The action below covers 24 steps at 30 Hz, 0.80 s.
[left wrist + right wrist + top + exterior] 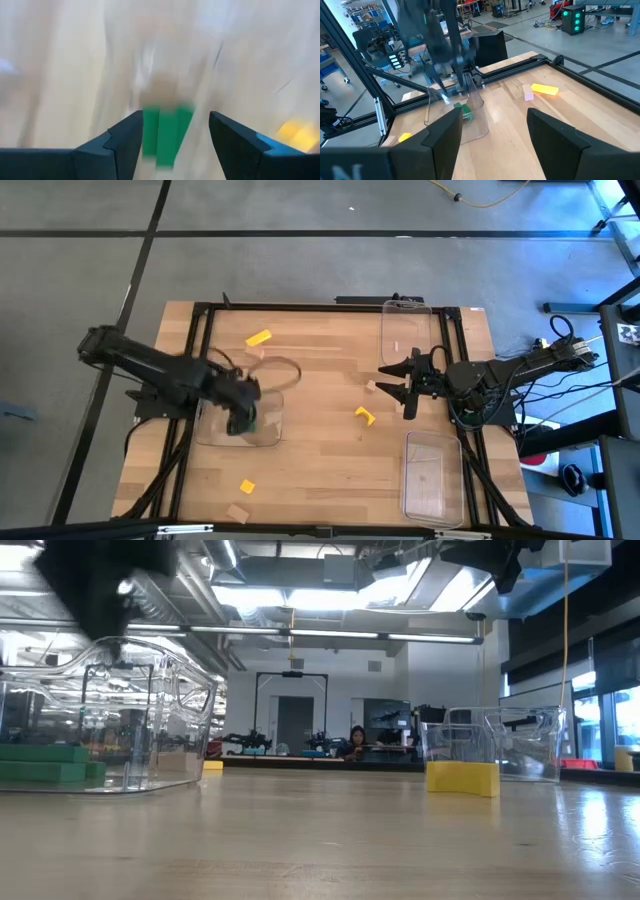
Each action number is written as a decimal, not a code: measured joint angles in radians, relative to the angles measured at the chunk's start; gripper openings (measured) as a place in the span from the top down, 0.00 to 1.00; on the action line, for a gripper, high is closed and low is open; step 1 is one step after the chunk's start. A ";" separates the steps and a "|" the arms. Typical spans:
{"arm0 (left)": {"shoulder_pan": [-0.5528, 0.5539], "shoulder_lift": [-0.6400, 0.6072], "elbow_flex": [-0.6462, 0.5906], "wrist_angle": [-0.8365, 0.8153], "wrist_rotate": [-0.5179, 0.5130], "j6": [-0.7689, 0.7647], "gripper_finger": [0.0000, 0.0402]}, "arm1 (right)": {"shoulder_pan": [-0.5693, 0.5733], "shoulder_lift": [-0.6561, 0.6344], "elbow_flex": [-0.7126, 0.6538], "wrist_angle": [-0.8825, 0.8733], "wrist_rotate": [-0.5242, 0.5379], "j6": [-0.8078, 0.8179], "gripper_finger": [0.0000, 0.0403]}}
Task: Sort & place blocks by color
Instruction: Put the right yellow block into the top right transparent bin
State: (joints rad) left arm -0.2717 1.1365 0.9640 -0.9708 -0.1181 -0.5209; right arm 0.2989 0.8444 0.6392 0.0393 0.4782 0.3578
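Note:
My left gripper (242, 418) is open above the clear tray (268, 435) at the table's left. In the left wrist view, my left gripper (176, 116) has green blocks (165, 135) showing between its fingers. The picture is blurred, and I see no touch. In the low view, green blocks (42, 762) lie flat on that tray's floor. My right gripper (398, 383) is open and waits near the right edge. Yellow blocks (258, 338), (364, 415), (246, 487) and tan blocks (370, 387), (237, 513) lie loose on the table.
A second clear tray (405, 330) sits at the far right of the table. A third tray (432, 475) sits at the near right. A black frame (195, 360) runs round the wooden top. The middle of the table between the arms holds only scattered blocks.

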 joint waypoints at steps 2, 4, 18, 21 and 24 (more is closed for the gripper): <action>0.022 -0.067 0.049 0.049 -0.058 0.008 0.46 | 0.000 0.000 0.000 0.000 0.000 0.000 0.44; 0.040 -0.137 0.073 0.147 -0.126 0.032 0.46 | 0.000 0.000 0.000 0.001 0.000 0.000 0.44; 0.094 -0.480 -0.309 0.930 -0.231 0.132 0.46 | 0.000 0.000 0.000 0.005 0.000 0.000 0.44; 0.094 -0.486 -0.378 1.038 -0.230 0.152 0.47 | 0.000 0.000 0.000 0.005 0.000 0.000 0.44; 0.094 -0.485 -0.400 1.058 -0.229 0.200 0.47 | 0.000 0.000 0.000 0.005 0.000 0.000 0.44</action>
State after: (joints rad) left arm -0.1780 0.6518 0.5644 0.0872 -0.3473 -0.3209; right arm 0.2985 0.8443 0.6395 0.0441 0.4782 0.3580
